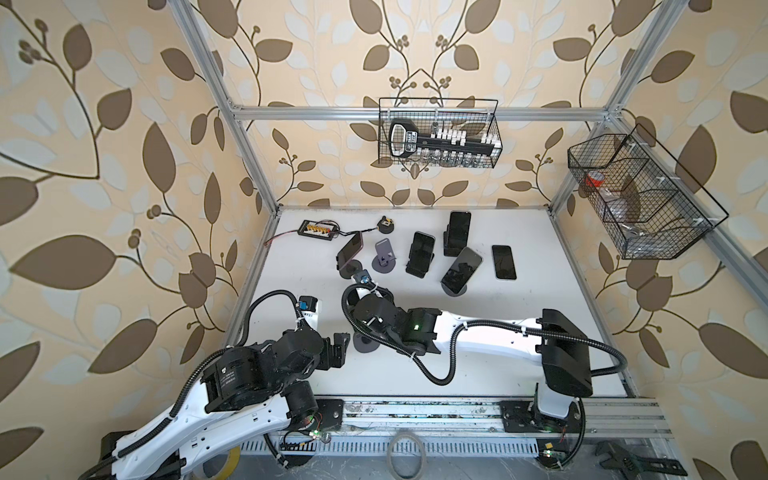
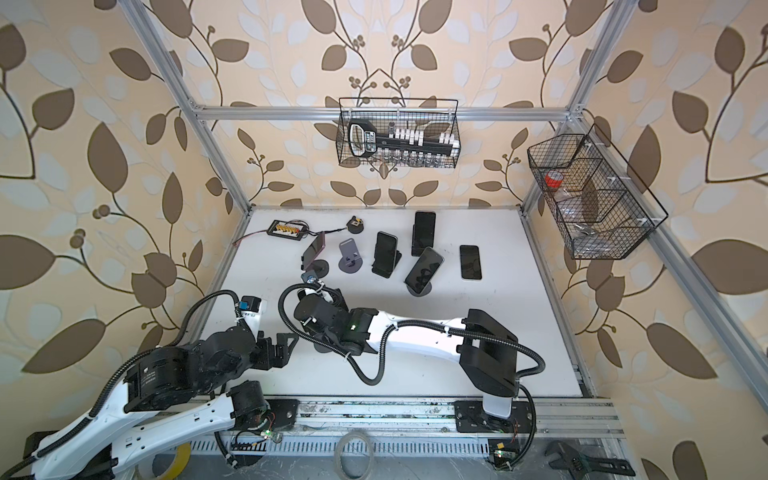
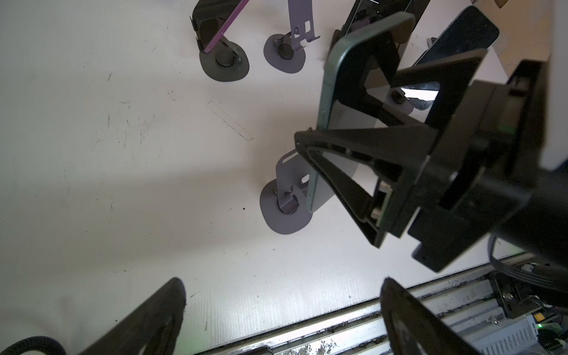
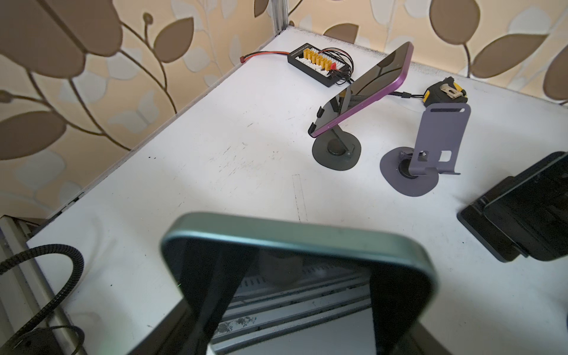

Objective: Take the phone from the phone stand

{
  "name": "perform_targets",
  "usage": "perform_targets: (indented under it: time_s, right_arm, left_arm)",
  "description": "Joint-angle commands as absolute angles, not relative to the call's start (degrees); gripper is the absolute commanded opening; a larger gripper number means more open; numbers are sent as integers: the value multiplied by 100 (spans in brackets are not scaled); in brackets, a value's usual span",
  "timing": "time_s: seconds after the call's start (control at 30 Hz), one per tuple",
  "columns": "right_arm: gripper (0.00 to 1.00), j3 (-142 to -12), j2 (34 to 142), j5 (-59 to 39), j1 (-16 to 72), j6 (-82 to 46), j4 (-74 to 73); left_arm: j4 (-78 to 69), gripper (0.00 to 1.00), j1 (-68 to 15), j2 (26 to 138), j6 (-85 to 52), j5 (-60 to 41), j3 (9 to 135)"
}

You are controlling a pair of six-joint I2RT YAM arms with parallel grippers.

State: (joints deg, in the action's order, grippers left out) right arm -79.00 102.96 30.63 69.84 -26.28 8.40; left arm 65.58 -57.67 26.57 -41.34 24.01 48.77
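- Right pincer (image 3: 365, 120), left wrist view: clamped across the green-edged phone (image 3: 330, 101); I grip high so its foot can clear the grey phone stand (image 3: 285, 181) just below.
- Right wrist view: the green-edged phone (image 4: 295, 233) stands directly ahead of it.
- Top view: my left pincer (image 1: 338, 349) hangs alongside, jaws wide.

The phone (image 3: 341, 121) is just beside its stand (image 3: 287, 181) (near the table's (image 1: 498, 374) front), other stands (image 1: 384, 259) behind

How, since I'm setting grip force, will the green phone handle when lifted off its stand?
The green phone looks rigid, so it should lift as one piece. Its glossy face and smooth edges may slip between the right gripper's fingers. The small-based phone stand could tip or drag along.
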Motion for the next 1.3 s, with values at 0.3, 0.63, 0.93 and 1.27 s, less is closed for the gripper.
perform_targets:
  time_s: [0.3, 0.63, 0.93, 1.27]
  right_arm:
    - [57, -7072, 9188, 2739, 6659, -2730, 707]
    - [56, -6341, 8403, 2521, 6170, -2694, 735]
    - [54, -5876, 7831, 2472, 5497, -2772, 739]
    - [52, -5419, 7432, 2366, 5030, -3031, 816]
  left_arm:
    - [5298, 99, -5739, 3787, -3301, 2448, 5185]
    - [4187, 99, -5739, 4862, -2786, 2182, 5421]
    - [3472, 99, -5735, 5957, -1718, 2316, 6165]
    - [2533, 99, -5730, 6554, -1112, 1682, 6325]
